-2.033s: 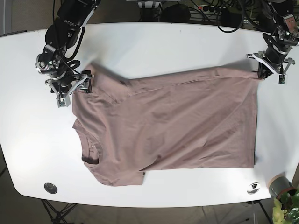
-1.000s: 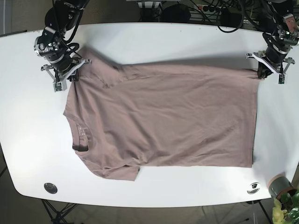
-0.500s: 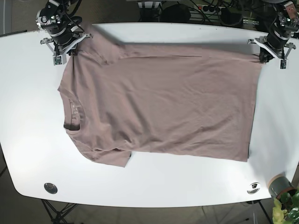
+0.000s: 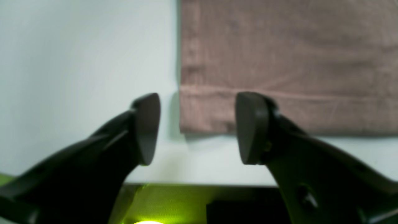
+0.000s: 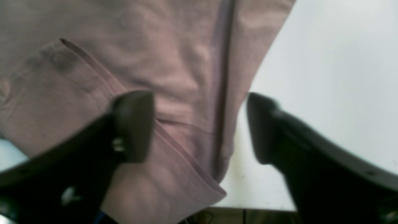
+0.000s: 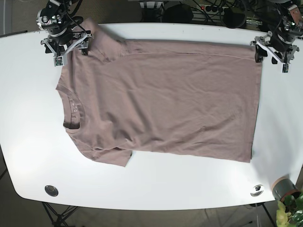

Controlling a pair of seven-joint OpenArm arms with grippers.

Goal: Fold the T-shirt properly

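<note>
A dusty-pink T-shirt (image 6: 161, 99) lies spread flat on the white table (image 6: 156, 189), collar to the left and hem to the right. My left gripper (image 6: 269, 49) hovers at the far hem corner. In the left wrist view it (image 4: 199, 129) is open, and the shirt's corner (image 4: 279, 62) lies on the table just beyond its fingers. My right gripper (image 6: 66, 45) is at the far sleeve. In the right wrist view it (image 5: 199, 127) is open, its jaws wide apart over the sleeve cloth (image 5: 124, 46).
The shirt's far edge lies close to the table's back edge, where cables hang. Two round metal discs (image 6: 51, 190) (image 6: 257, 190) sit near the front edge. A grey cup (image 6: 283, 187) and a plant (image 6: 291, 213) stand off the front right corner.
Both arms pulled the shirt's far edge toward the back of the table, stretching it flat. Since half a second ago the shirt has settled and both grippers stand open.
</note>
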